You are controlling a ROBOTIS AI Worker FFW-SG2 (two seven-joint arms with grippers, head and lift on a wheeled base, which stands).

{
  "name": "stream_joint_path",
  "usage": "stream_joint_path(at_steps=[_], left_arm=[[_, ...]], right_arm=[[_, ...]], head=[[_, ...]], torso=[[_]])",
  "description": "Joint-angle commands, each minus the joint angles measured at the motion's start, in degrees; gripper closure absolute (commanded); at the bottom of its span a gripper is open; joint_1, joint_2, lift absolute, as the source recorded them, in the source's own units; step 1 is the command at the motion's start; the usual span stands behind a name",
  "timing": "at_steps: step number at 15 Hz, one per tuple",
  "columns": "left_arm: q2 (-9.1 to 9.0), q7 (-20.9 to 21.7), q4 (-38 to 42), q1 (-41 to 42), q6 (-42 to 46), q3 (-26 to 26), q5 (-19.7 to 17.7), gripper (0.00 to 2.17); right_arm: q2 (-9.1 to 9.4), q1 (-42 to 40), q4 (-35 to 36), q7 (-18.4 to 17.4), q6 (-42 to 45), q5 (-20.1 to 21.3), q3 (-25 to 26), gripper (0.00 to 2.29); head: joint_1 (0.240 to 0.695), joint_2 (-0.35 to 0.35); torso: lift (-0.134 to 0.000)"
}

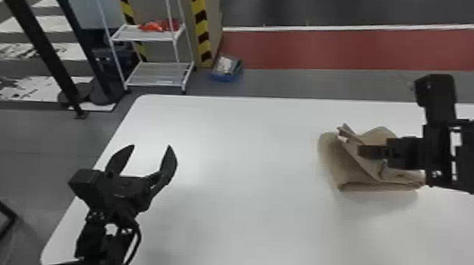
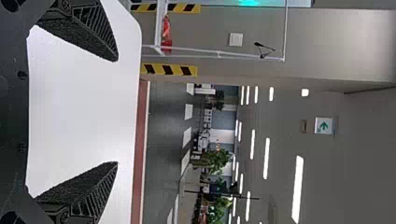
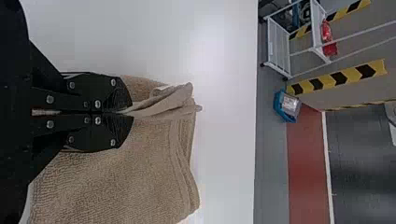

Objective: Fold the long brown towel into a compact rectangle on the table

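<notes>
Brown towel [image 1: 332,161]: lies on the robot's right side of the table [image 1: 246,161], already doubled into a thick, uneven bundle, which suggests the folding is well along.
Gathered pleats [image 3: 168,100]: stick out past the closed fingertips, raised over the flatter layers, so the edge there probably needs laying down and smoothing.
Right end effector [image 3: 127,113]: narrow, its two fingers pressed together on the pleats; a pinch at the upper layers likely serves to guide that flap without dragging the whole bundle.
Likely trouble: releasing while the pleats are bunched could leave a lump or let the flap spring back.
Left end effector [image 1: 151,146]: wide and empty, above the table's left part, well apart from the cloth; presumably kept clear because one arm can manage so small a bundle.
White rack [image 1: 158,75]: stands beyond the table, outside the work.
</notes>
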State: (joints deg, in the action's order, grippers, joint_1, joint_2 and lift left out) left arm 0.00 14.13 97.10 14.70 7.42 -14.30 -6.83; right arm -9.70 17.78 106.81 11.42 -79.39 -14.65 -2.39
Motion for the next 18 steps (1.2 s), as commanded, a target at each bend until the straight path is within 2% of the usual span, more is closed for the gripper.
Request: stream_joint_path(at_steps=[1, 4, 6, 8, 11, 13, 18], left_arm=[[-0.15, 0.0, 0.0, 0.1, 0.2, 0.0, 0.0, 0.09], [-0.15, 0.0, 0.0, 0.1, 0.2, -0.2, 0.0, 0.09], [-0.15, 0.0, -0.1, 0.0, 0.0, -0.1, 0.0, 0.09], [-0.15, 0.0, -0.1, 0.0, 0.0, -0.1, 0.0, 0.09], [-0.15, 0.0, -0.2, 0.0, 0.0, -0.4, 0.0, 0.09], [-0.15, 0.0, -0.2, 0.0, 0.2, -0.6, -0.2, 0.09], [-0.15, 0.0, -0.9, -0.4, 0.2, -0.3, -0.2, 0.09]], right_arm=[[0.12, -0.5, 1.0, -0.9, 1.7, 0.1, 0.5, 1.30], [0.12, -0.3, 1.3, -1.9, 3.1, 0.1, 1.1, 1.30], [0.30, 0.7, 0.7, -2.1, 4.0, 0.8, -0.5, 1.30], [1.71, 1.6, -1.3, -2.2, 6.3, 2.0, -1.6, 1.30], [2.67, 2.7, -2.7, -2.2, 6.3, 2.7, -3.0, 1.30], [2.76, 2.7, -2.7, -2.2, 3.8, 3.7, -4.8, 1.30], [2.76, 2.5, -3.2, -2.1, 2.8, 4.4, -5.7, 1.28]], head=[[0.695, 0.150], [0.695, 0.140], [0.695, 0.137], [0.695, 0.140], [0.695, 0.153], [0.695, 0.167], [0.695, 0.179]], torso=[[-0.123], [-0.123], [-0.123], [-0.123], [-0.123], [-0.123], [-0.123]])
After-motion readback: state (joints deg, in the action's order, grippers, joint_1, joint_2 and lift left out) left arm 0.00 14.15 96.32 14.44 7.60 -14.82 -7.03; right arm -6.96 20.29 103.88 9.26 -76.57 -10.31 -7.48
